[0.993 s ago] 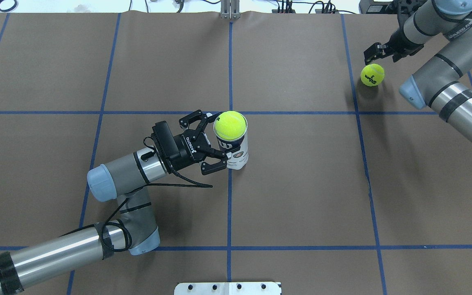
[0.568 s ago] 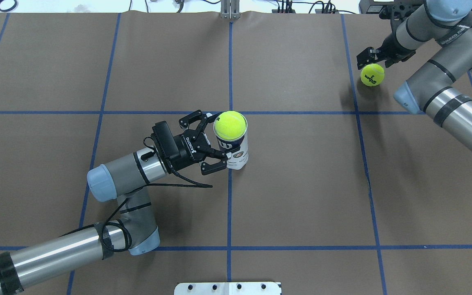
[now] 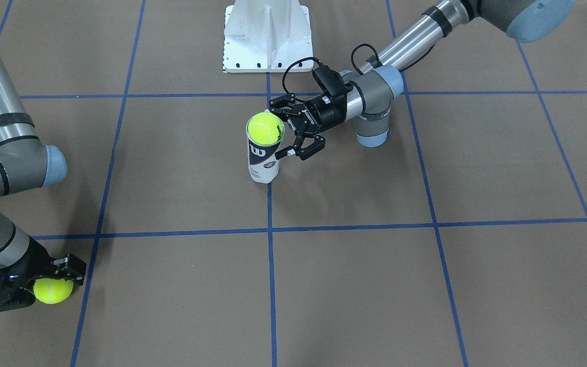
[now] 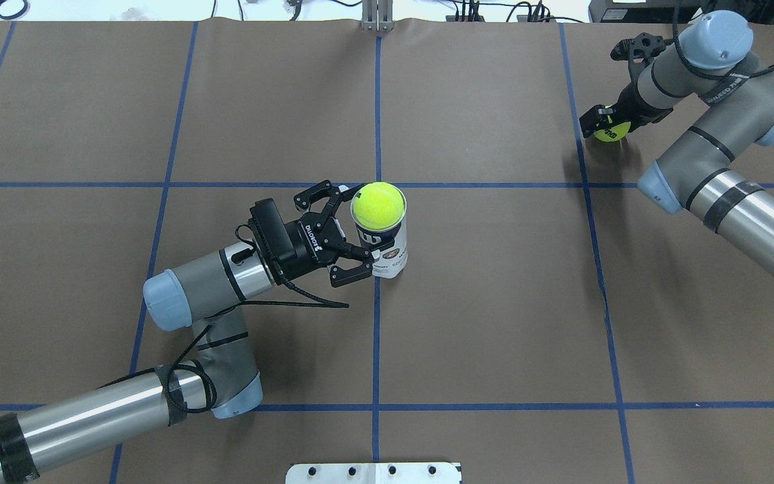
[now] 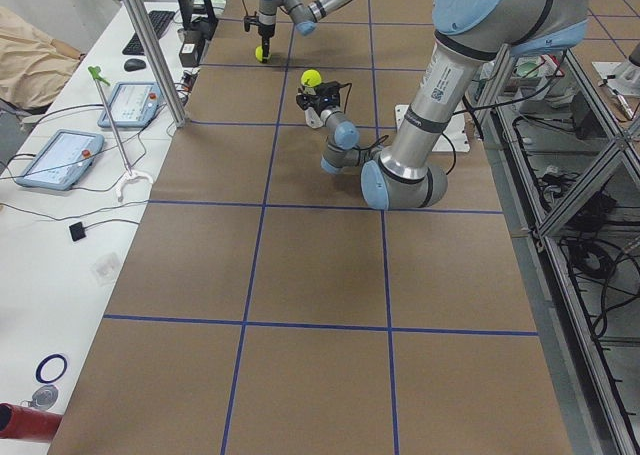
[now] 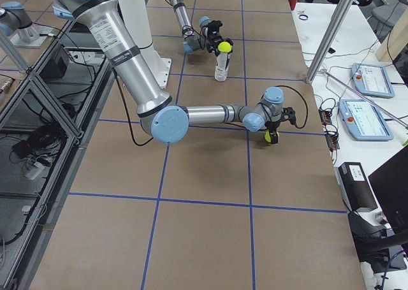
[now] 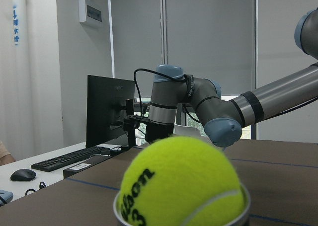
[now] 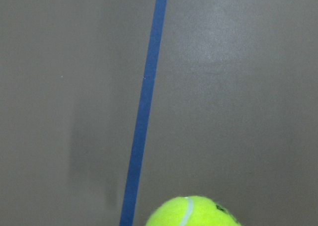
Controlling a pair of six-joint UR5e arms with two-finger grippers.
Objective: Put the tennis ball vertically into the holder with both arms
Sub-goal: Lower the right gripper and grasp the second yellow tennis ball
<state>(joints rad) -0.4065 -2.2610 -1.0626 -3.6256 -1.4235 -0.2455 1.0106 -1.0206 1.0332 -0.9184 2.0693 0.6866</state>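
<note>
The holder (image 4: pixel 389 252) stands upright at the table's middle, and it also shows in the front view (image 3: pixel 263 160). A tennis ball (image 4: pixel 378 205) sits in its mouth, the top half sticking out, and fills the lower middle of the left wrist view (image 7: pixel 181 184). My left gripper (image 4: pixel 353 232) is open just beside the holder, one finger on each side of its near wall. A second tennis ball (image 4: pixel 609 133) lies on the table at the far right. My right gripper (image 3: pixel 31 283) is down over this ball (image 3: pixel 53 290), fingers open on either side of it. The ball's top shows in the right wrist view (image 8: pixel 191 212).
The white metal pedestal base (image 3: pixel 267 35) stands at the robot's edge of the table. Blue tape lines (image 4: pixel 376 336) split the brown table cover into squares. Desks with tablets (image 5: pixel 60 157) run along the far side, with an upright post (image 6: pixel 328 41) at the table's edge.
My right arm has swung its wrist over and lowered the gripper from beside the second ball to down around it. The left arm, holder and top ball have not moved.
</note>
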